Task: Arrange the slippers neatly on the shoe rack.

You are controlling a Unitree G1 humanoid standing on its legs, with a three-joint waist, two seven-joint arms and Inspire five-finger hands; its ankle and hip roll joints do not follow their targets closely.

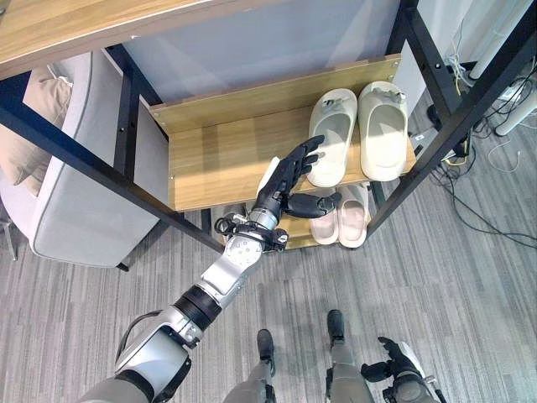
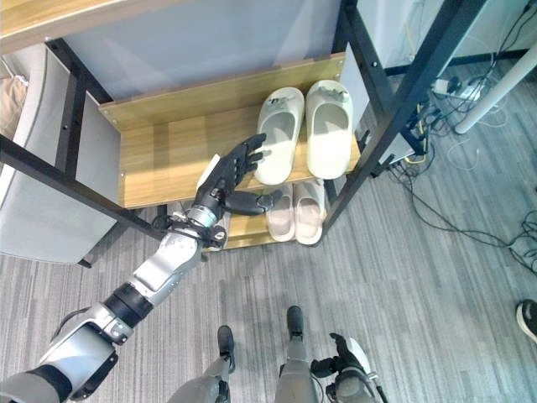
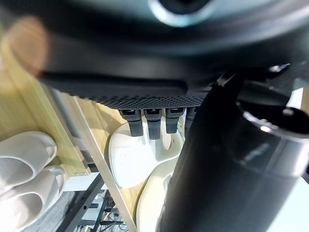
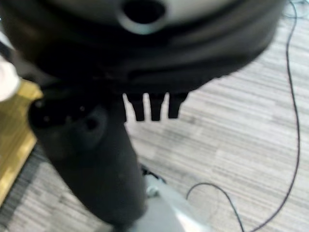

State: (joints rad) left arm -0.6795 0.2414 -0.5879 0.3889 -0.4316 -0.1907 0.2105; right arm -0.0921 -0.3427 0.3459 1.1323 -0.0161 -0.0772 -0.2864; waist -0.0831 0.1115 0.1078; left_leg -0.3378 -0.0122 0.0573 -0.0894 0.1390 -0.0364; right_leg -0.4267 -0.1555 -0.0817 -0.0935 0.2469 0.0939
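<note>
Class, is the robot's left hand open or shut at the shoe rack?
Open. The left hand has straight, spread fingers reaching to the cream slipper on the shelf, thumb out, curled round nothing.

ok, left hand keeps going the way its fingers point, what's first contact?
Probably the left one of the cream slippers on the middle shelf. The left hand is open, its fingers aimed at that slipper's side, already at or near it; depth is unclear.
</note>
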